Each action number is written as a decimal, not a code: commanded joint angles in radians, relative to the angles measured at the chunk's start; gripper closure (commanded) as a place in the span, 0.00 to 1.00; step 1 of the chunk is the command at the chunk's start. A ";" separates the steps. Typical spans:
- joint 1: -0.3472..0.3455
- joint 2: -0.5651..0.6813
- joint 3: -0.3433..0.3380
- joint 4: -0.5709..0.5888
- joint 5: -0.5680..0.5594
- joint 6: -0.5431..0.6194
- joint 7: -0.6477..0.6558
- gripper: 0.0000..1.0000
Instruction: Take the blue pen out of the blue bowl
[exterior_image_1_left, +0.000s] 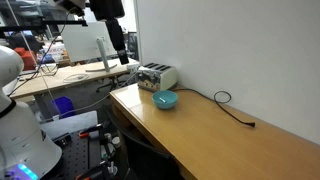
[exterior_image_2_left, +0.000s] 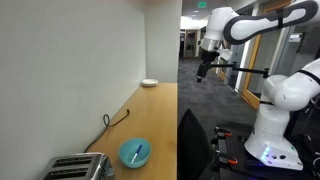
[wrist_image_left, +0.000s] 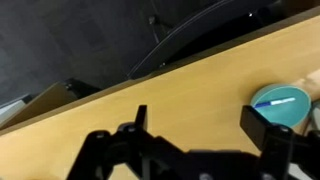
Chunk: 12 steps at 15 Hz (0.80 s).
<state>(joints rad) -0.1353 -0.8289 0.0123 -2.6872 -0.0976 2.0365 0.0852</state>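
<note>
Blue pen (wrist_image_left: 284, 101) lying inside blue bowl (exterior_image_1_left: 165, 100), just beside toaster (exterior_image_1_left: 157, 75) on wooden table (exterior_image_1_left: 220, 140); gripper (wrist_image_left: 200, 120) spread wide, holding nothing, hanging well above and away from toaster.

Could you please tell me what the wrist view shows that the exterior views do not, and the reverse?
Only the wrist view shows the gripper with its jaws spread apart. Only the exterior views show the silver toaster, the black cable and the arm high up, off to the desk's side. All share the wooden desk and the blue bowl.
</note>
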 joint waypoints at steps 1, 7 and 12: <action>0.011 0.001 -0.009 0.002 -0.008 -0.002 0.007 0.00; 0.011 0.001 -0.009 0.002 -0.008 -0.002 0.007 0.00; 0.020 0.002 -0.017 0.003 -0.005 -0.006 -0.014 0.00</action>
<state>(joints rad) -0.1350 -0.8288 0.0121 -2.6872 -0.0975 2.0365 0.0852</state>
